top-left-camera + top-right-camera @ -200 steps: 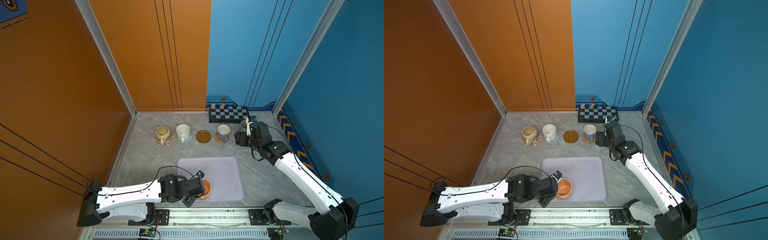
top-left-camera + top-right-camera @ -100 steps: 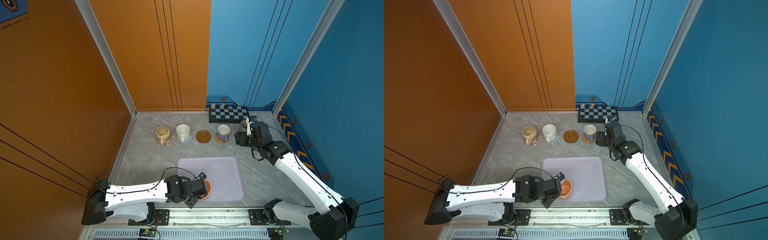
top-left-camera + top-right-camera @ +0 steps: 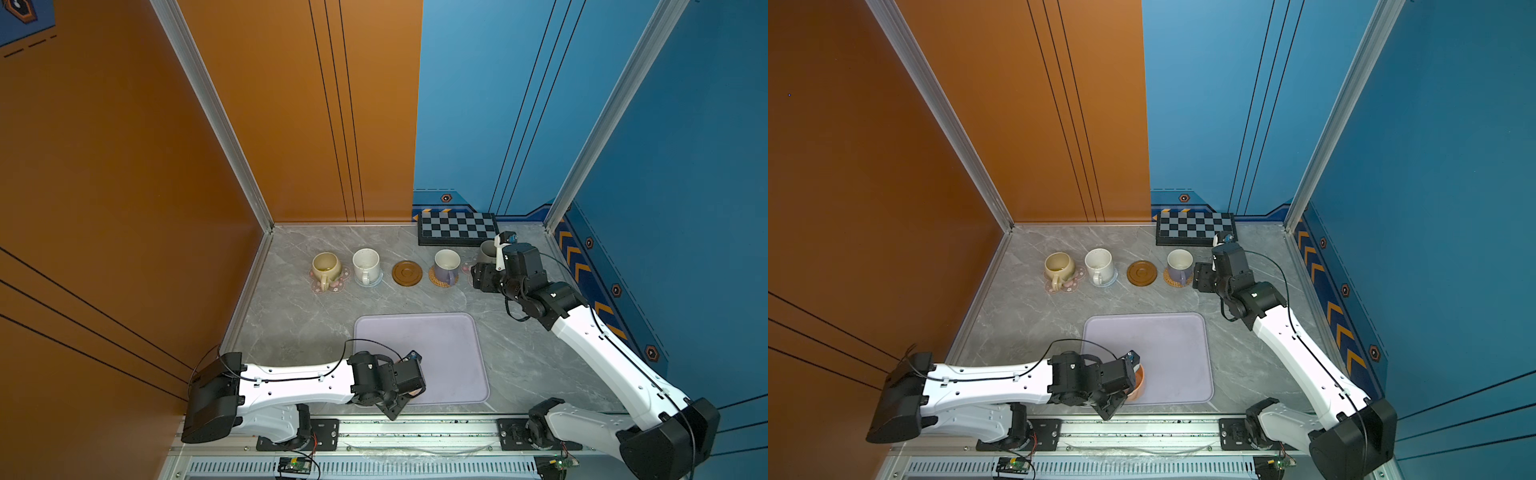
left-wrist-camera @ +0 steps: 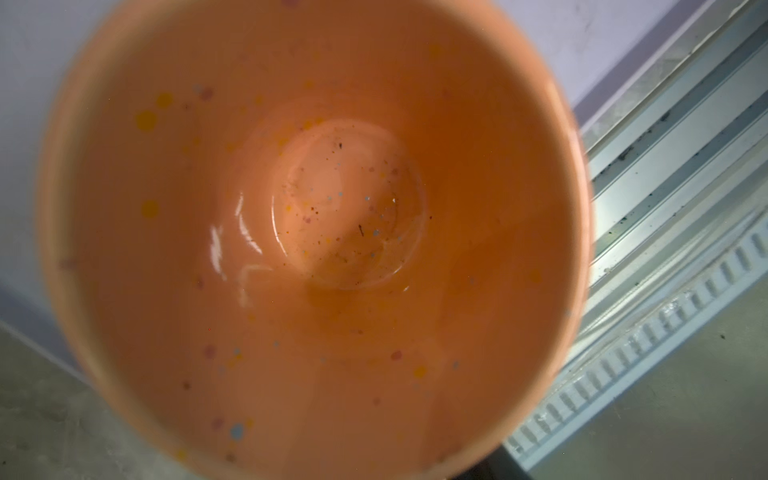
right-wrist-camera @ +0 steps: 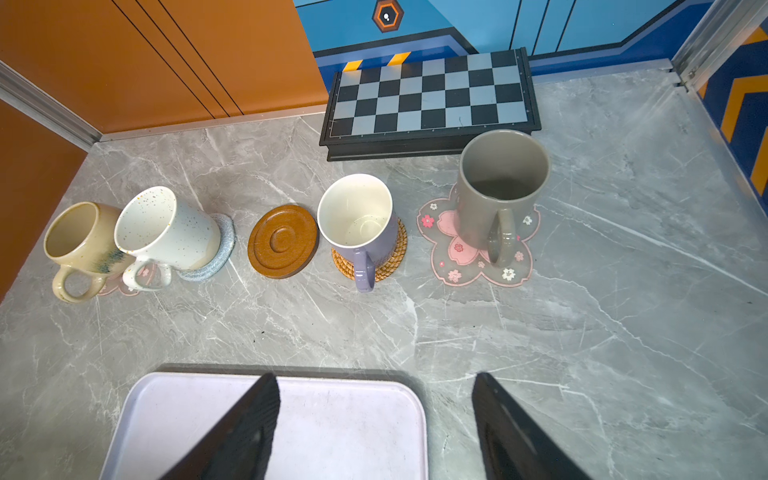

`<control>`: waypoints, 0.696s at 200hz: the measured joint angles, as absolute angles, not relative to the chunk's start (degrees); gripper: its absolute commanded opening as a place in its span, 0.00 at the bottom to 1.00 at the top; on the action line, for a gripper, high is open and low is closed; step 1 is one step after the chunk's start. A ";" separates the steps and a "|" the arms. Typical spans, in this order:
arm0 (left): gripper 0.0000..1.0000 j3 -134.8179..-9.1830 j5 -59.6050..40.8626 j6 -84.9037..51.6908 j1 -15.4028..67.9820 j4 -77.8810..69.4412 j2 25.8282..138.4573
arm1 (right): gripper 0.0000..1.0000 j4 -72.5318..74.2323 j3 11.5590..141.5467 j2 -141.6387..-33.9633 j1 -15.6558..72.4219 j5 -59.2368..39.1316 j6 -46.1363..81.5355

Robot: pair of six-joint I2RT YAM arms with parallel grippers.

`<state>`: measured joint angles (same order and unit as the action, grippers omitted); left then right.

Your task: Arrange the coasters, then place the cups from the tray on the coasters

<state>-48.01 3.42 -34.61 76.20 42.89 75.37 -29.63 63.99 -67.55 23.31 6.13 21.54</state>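
Note:
The orange cup (image 3: 1139, 384) stands at the front edge of the lavender tray (image 3: 449, 353). My left gripper (image 3: 1129, 380) sits right over it. The cup's inside (image 4: 311, 228) fills the left wrist view and hides the jaws. At the back, the beige cup (image 3: 326, 266), white cup (image 3: 365, 264), lavender cup (image 3: 446, 266) and grey cup (image 5: 500, 187) each stand on a coaster. The brown wooden coaster (image 3: 407, 273) is bare. My right gripper (image 5: 374, 378) hangs open and empty just in front of the grey cup.
A black-and-grey checkerboard (image 3: 457, 228) lies against the back wall behind the lavender and grey cups. Walls close in the table on the left, back and right. A metal rail (image 3: 415, 432) runs along the front edge, close to the tray.
My left gripper has slid forward over the orange cup, which now shows far less in both top views. The cup has stayed in place. The right arm has not moved.

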 measured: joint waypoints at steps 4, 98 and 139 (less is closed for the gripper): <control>0.50 -48.07 3.20 -34.63 76.27 42.85 75.64 | 0.76 -29.63 63.99 -67.55 23.24 6.13 21.52; 0.49 -51.46 1.91 -36.14 78.02 41.45 79.31 | 0.76 -29.67 63.22 -67.51 22.28 5.72 22.17; 0.47 -51.46 3.16 -38.52 77.82 41.43 80.42 | 0.76 -30.06 62.87 -67.48 21.71 5.06 22.37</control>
